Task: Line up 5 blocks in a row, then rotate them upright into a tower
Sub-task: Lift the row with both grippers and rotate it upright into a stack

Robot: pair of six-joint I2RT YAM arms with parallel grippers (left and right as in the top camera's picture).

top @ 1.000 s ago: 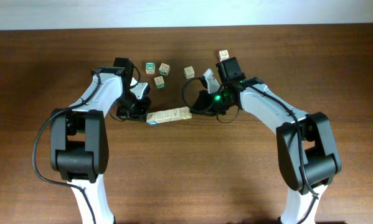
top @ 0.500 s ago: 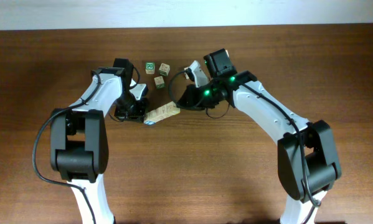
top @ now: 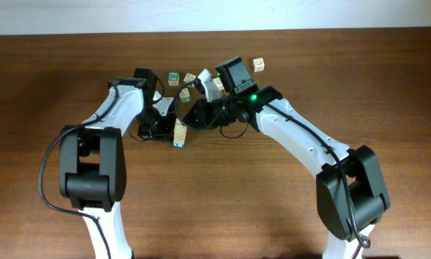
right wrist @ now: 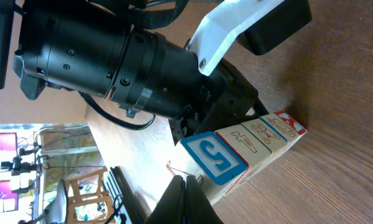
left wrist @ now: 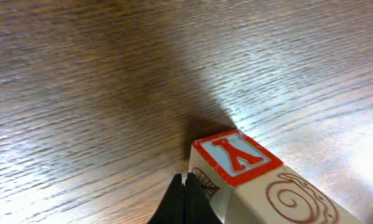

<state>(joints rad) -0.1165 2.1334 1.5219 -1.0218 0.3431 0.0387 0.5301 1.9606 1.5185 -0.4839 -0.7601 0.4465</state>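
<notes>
The blocks [top: 180, 133] are pressed together in a short row with one end raised off the table, standing steeply in the overhead view, with the blue end [top: 177, 142] nearest me. The right wrist view shows the blue face with a 5 [right wrist: 214, 155] and pale cubes behind it [right wrist: 261, 134]. The left wrist view shows the end cube with a red-framed letter [left wrist: 236, 158] and a snail drawing on its side. My left gripper [left wrist: 186, 186] is shut, its tip against that end cube. My right gripper [right wrist: 185, 182] is shut, its tip against the row's raised end, at the blue cube.
Loose cubes lie behind the row: a green-framed one [top: 173, 77], two pale ones [top: 191, 78] [top: 185, 93], and one at the back right [top: 258, 65]. My two arms crowd together over the row.
The row has swung from lying almost level to standing steeply. My right gripper has swept left and back along with it. The left gripper has stayed at the row's left end.
</notes>
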